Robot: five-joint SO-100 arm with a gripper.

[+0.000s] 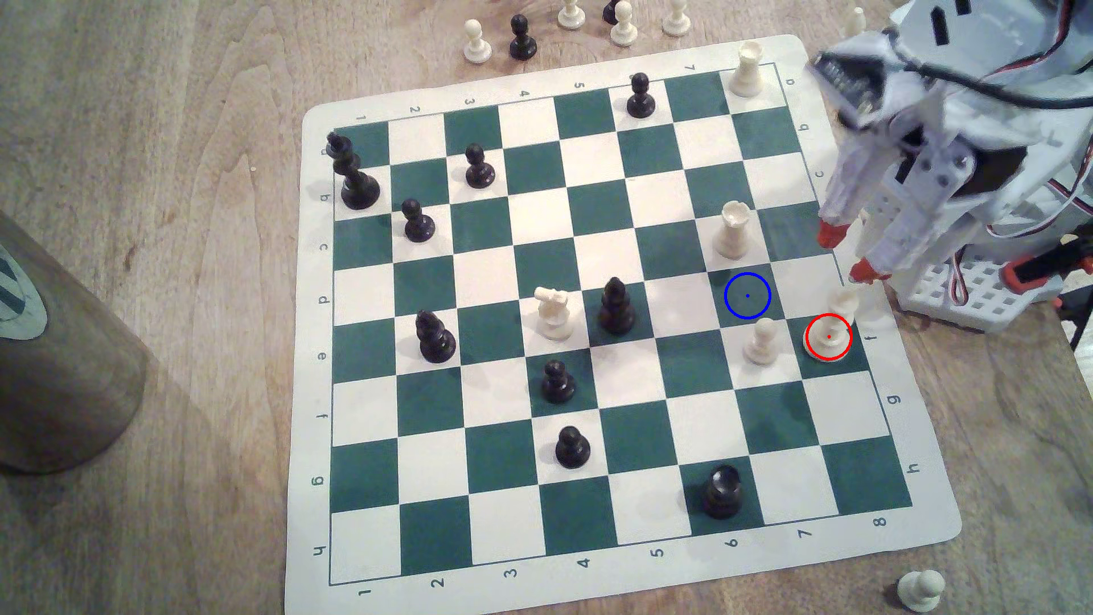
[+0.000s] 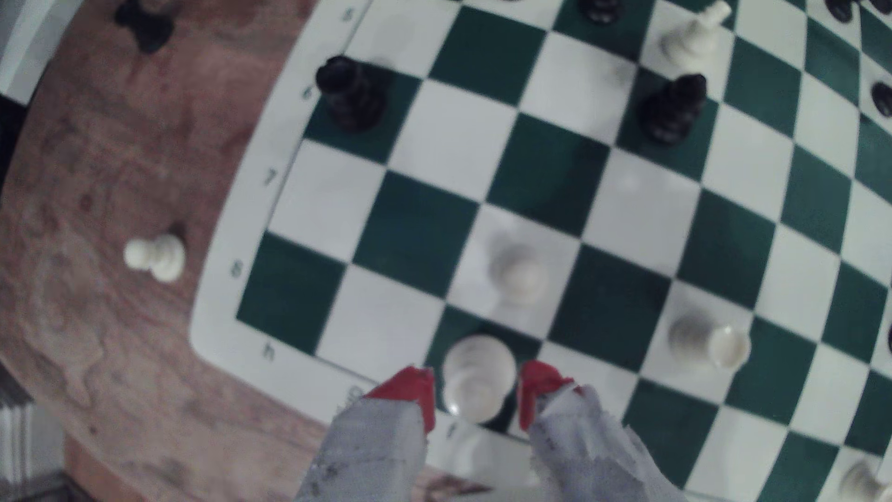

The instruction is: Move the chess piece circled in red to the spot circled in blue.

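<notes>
nearest the exterior camera, a cream pawn (image 1: 920, 588) stands on the bare tabletop (image 1: 177, 177) just off the near right corner of the chess mat (image 1: 922, 473) in the exterior view. on the mat, the chess piece (image 1: 831, 331), tall and cream with a red ring drawn around its base, stands on a green square at the mat's right edge in that view. a short cream pawn (image 1: 762, 342) stands on the white square just beside it, toward the mat's middle. the spot (image 1: 747, 295), a green square ringed in blue, sits diagonally next to the piece's square and holds nothing; a cream rook (image 1: 733, 230) stands just beyond it. the gripper (image 1: 846, 254) hangs over the right edge, above the piece and apart from it, its red-tipped jaws spread. seen from the wrist view, the gripper (image 2: 475, 386) has its two red fingertips (image 2: 410, 391) on either side of the chess piece (image 2: 478, 379), with a gap on each side, jaws spread and not pinching it. a black rook (image 2: 352, 91) stands by the mat's edge.
</notes>
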